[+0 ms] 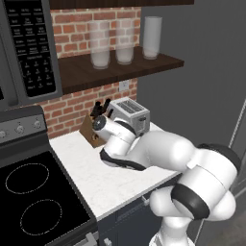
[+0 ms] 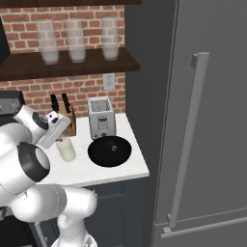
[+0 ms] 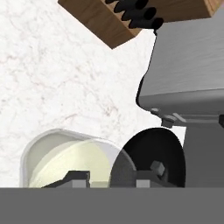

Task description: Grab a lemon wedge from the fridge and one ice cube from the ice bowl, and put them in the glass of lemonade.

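Standing upright: glass of lemonade (image 2: 66, 149)

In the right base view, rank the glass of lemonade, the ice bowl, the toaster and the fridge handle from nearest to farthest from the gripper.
1. glass of lemonade, directly beneath the gripper
2. ice bowl, to the right on the counter
3. toaster, behind the bowl by the wall
4. fridge handle, far right

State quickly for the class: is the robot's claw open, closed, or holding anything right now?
Claw: slightly open over the glass of lemonade; nothing visible between its fingertips.
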You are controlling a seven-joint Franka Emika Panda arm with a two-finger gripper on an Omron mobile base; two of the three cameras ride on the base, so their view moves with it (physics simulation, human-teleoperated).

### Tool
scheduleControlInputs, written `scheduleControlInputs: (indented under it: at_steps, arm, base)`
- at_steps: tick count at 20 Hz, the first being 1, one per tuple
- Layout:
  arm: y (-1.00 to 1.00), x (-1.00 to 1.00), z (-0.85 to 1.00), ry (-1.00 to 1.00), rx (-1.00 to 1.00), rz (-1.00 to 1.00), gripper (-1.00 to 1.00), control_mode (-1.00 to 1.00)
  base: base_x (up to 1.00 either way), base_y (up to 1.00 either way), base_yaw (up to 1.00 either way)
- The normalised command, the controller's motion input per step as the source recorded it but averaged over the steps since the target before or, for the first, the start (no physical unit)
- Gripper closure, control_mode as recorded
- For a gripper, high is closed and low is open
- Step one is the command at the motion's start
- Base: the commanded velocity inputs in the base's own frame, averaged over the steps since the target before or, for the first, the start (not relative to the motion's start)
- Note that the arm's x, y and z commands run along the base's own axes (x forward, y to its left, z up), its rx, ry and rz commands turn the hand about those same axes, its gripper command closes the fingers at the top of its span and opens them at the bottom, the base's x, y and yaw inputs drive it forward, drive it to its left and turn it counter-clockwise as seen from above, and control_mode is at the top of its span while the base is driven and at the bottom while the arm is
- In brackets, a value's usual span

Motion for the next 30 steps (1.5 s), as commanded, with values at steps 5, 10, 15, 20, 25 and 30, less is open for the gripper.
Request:
scheduleControlInputs:
  at_steps: [5, 10, 15, 20, 25, 30]
  arm:
    - [-0.15, 0.0, 0.0, 0.0, 0.0, 0.0, -1.0, -1.0]
    - [0.0, 0.04, 0.0, 0.0, 0.0, 0.0, -1.0, -1.0]
    - [0.0, 0.14, 0.0, 0.0, 0.0, 0.0, -1.0, -1.0]
    - [0.0, 0.08, 0.0, 0.0, 0.0, 0.0, -1.0, -1.0]
    - [0.0, 0.03, 0.02, 0.0, 0.03, -0.08, -1.0, -1.0]
    - [0.0, 0.0, 0.06, 0.0, 0.08, -0.12, -1.0, -1.0]
  base:
    - [0.0, 0.0, 0.0]
    - [0.0, 0.0, 0.0]
    - [0.0, 0.0, 0.0]
    - [0.0, 0.0, 0.0]
    - [0.0, 0.0, 0.0]
    - [0.0, 0.0, 0.0]
